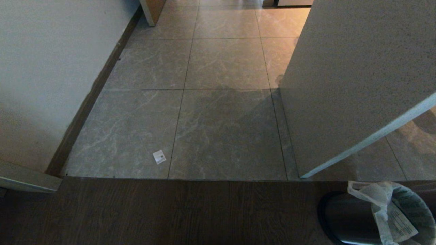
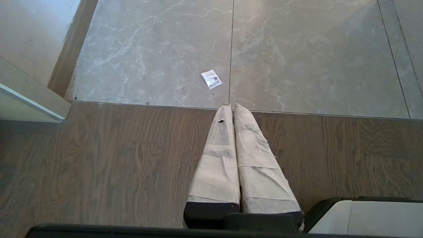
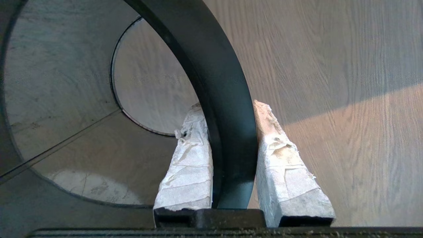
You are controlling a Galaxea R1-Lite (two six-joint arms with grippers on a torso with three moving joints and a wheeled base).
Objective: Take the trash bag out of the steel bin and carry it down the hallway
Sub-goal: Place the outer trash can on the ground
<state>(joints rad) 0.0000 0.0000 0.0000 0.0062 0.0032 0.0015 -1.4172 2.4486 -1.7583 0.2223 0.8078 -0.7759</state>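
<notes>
**A:** How do the right gripper's (image 3: 228, 107) jaws stand?

**B:** Clamped on the black rim band (image 3: 218, 99) of an open sleeve separate from the bin (image 1: 344, 221) — one taped finger inside the sleeve, the other outside over the wood floor (image 3: 330, 82). The wrist camera looks down past the band into the bare steel interior.

**A:** And the left gripper (image 2: 230, 106)?

**B:** Its two wrapped fingers are pressed together with nothing between them. It hangs above the dark wood floor, tips near the seam where the tiles begin.

**A:** Where is the trash bag?

**B:** In the head view the trash bag (image 1: 388, 207) sits in the bin at the lower right corner — its white plastic folded over the rim, printed panel hanging inside.

**A:** Anything else around?

**B:** A small white paper scrap (image 1: 159, 157) lies on the grey marbled tiles (image 1: 224, 129) just past the seam. A pale speckled panel (image 1: 357, 78) stands above the bin, and a cream wall (image 1: 51, 68) with dark skirting runs along the left.
</notes>
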